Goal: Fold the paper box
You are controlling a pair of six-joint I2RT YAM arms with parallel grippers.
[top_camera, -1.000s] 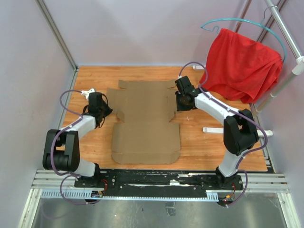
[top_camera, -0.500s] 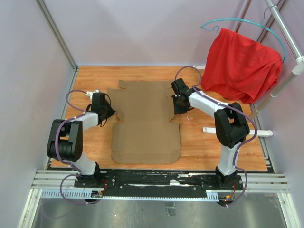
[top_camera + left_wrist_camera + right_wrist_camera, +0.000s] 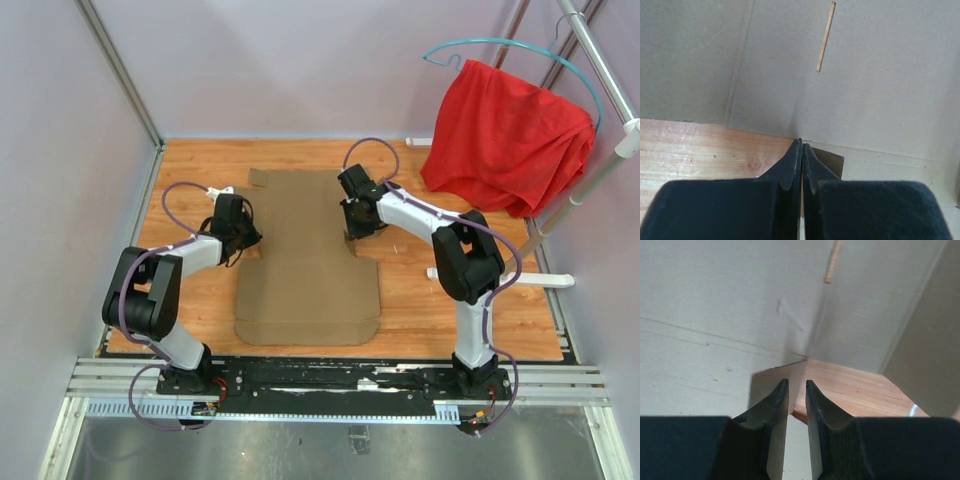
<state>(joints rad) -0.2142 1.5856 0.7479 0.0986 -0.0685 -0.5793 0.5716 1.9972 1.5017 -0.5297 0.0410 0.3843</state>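
The paper box (image 3: 305, 260) is a flat brown cardboard cut-out lying in the middle of the wooden table (image 3: 450, 320). At the sheet's left edge, my left gripper (image 3: 247, 237) is shut. In the left wrist view its tips (image 3: 801, 144) meet at the cardboard's edge, and a small flap (image 3: 834, 160) stands up just to their right. My right gripper (image 3: 353, 228) is at the sheet's right edge. In the right wrist view its fingers (image 3: 796, 382) stand a narrow gap apart in front of a lifted, shaded flap (image 3: 770, 377). Bare wood shows beyond that flap.
A red cloth (image 3: 505, 135) hangs from a teal hanger (image 3: 500, 45) at the back right, beside a slanted white rack pole (image 3: 590, 170). A white bar (image 3: 500, 277) lies on the table to the right of the sheet. Walls close in the left and back sides.
Both grippers have moved inward against the sheet's side edges. The left jaws have closed fully. The side flaps near both grippers have been pushed in and stand partly raised.
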